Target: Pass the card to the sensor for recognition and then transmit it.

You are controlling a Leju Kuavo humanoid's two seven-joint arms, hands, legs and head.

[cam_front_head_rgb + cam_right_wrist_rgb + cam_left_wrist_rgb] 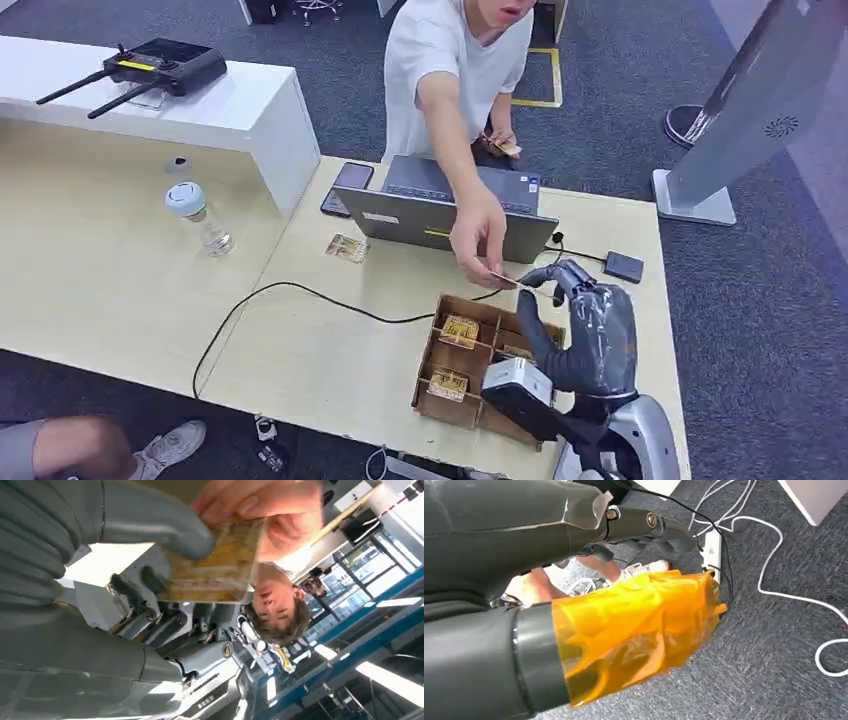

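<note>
While the right hand [585, 325] pinches the card [503, 279] at its fingertips, a person's hand [478, 235] grips its far edge, so the handover looks underway with only release remaining; left hand [574, 580] state undeterminable.

Head view: high, looking forward and down over the surface [330, 350] and the raised right hand [585, 330]. Right wrist view: very close behind that hand [75, 575], facing up toward the card [220, 565], a person's hand [270, 515] and the ceiling; both views share the card and the person's hand. Left wrist view: close behind the left hand [624, 630], facing down at the floor [774, 645].
</note>
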